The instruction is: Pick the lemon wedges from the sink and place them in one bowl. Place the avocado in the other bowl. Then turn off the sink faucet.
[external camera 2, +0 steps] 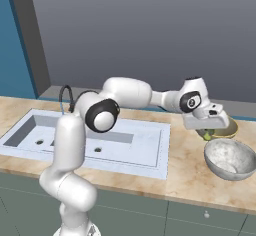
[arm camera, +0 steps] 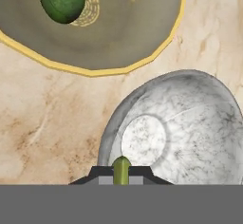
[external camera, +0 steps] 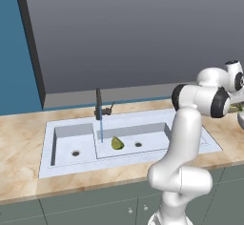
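My gripper (arm camera: 121, 174) is shut on a small yellow-green lemon wedge (arm camera: 121, 165) that sticks up between the fingertips. It hovers over the left rim of a grey marbled bowl (arm camera: 199, 123), to the right of the sink. Beyond that bowl stands an olive bowl with a yellow rim (arm camera: 142, 64), and the dark green avocado (arm camera: 61, 0) lies inside it. From the right base view the gripper (external camera 2: 207, 133) hangs at the left side of both bowls. A second lemon wedge (external camera: 117, 143) lies in the long basin of the sink (external camera: 62, 164). The dark faucet (external camera: 99, 104) pours a thin blue stream.
The marbled bowl (external camera 2: 231, 159) sits near the counter's front edge, the yellow-rimmed bowl (external camera 2: 229, 128) just behind it. Beige stone counter (external camera 2: 185, 175) surrounds both. A grey wall runs behind the sink, and my arm reaches across the sink's right end.
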Available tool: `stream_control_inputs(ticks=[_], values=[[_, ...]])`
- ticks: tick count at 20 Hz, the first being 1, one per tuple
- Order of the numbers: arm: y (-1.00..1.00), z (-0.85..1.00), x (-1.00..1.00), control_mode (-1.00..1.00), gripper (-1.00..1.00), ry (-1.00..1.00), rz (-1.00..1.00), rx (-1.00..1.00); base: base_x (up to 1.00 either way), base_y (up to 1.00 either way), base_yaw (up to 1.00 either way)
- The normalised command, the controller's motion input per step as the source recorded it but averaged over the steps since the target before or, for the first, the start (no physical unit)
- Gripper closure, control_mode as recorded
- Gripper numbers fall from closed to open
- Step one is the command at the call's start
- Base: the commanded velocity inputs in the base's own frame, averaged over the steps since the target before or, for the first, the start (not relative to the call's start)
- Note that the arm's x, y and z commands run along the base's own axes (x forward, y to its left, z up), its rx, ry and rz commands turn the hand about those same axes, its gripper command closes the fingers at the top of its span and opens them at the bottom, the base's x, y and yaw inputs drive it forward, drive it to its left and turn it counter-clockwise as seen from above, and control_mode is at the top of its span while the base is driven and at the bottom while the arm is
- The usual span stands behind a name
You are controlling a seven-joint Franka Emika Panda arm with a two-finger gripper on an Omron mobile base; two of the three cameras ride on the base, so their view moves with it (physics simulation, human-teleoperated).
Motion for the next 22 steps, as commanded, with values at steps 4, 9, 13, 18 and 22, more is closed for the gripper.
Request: stream_control_inputs(ticks=[4,9,13,18,22], values=[[-0.20,0.00,0.00,-1.00,1.00,0.03,-0.05,-0.02,0.00,0.00,0.00],[-0.26,-0.05,0.00,-1.00,1.00,0.00,-0.04,0.00,0.00,0.00,0.00],[-0.24,-0.01,-0.06,-1.00,1.00,0.00,-0.04,0.00,0.00,0.00,0.00],[-0.09,-0.02,-0.25,-1.00,1.00,0.00,-0.05,0.00,0.00,0.00,0.00],[0.00,-0.09,-0.29,-1.00,1.00,0.00,-0.05,0.00,0.00,0.00,0.00]])
